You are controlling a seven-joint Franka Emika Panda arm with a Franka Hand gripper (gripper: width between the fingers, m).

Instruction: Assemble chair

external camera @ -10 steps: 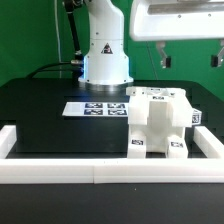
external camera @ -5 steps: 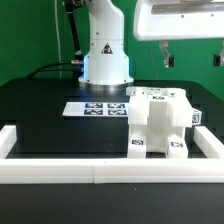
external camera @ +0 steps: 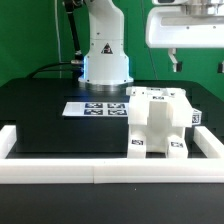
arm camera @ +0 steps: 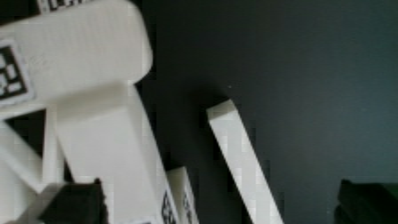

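Exterior view: my gripper [external camera: 198, 60] hangs with jaws spread wide, pinching nothing. The chair [external camera: 158, 120] stands below it, well apart, apparently joined into one piece. Judged step: assembly at or near its end. The next move calls for going down and to the right, beside the chair, without contact.

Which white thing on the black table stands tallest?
The chair, at the exterior view's right: its chunky body rises well above the flat marker board beside it and the low border rail in front.
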